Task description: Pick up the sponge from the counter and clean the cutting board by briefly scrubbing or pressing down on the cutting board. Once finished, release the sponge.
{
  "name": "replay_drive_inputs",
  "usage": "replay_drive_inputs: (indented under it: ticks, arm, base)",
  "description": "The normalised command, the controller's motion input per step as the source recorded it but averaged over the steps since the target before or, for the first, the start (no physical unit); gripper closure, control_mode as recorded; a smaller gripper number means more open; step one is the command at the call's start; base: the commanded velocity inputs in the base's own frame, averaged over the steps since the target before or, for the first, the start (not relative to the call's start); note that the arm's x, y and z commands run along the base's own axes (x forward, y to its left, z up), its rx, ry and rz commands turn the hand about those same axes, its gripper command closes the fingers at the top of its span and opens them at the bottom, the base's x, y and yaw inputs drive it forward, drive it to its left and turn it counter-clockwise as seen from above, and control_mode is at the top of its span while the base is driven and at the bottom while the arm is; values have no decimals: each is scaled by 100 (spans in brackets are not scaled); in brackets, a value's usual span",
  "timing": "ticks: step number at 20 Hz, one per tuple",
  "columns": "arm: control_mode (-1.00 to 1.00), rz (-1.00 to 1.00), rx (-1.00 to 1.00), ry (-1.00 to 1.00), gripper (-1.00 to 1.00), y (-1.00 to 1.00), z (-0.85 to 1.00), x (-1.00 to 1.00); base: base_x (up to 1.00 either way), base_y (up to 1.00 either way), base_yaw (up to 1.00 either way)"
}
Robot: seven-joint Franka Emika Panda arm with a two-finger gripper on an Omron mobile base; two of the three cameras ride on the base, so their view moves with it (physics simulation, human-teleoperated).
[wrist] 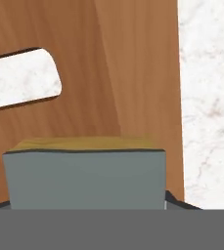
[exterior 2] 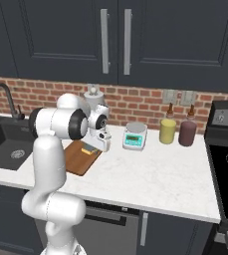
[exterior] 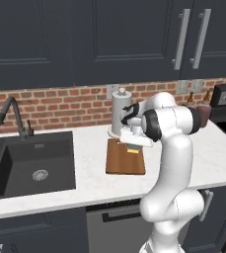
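Matt brown wooden cutting board (wrist: 128, 73) on white, lightly marbled stone counter (wrist: 209, 97).

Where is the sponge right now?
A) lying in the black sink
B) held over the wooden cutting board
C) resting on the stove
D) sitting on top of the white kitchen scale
B: the hand view shows the sponge at the end effector, with the cutting board directly beyond it.

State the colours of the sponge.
The sponge has a grey layer on a yellow one, clearest in the hand view.
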Motion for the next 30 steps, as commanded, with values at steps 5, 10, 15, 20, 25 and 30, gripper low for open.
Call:
replay_drive_inputs:
  ticks: [5, 10, 15, 20, 25, 30]
  arm:
    - [-100, -13, 0, 0, 100, -73, -28, 5]
    - [-100, -10, 0, 0, 100, -51, -43, -6]
    - [-100, -1, 4, -1, 100, -11, -48, -92]
    - [-100, 0, 2, -4, 100, 0, -55, -100]
    - [-100, 0, 1, -4, 100, 0, -64, -100]
    - [-100, 0, 0, -1, 100, 0, -72, -100]
  base:
    - [0, 0, 0]
    - [0, 0, 0]
    - [0, 0, 0]
    - [0, 0, 0]
    - [0, 0, 0]
    - [0, 0, 0]
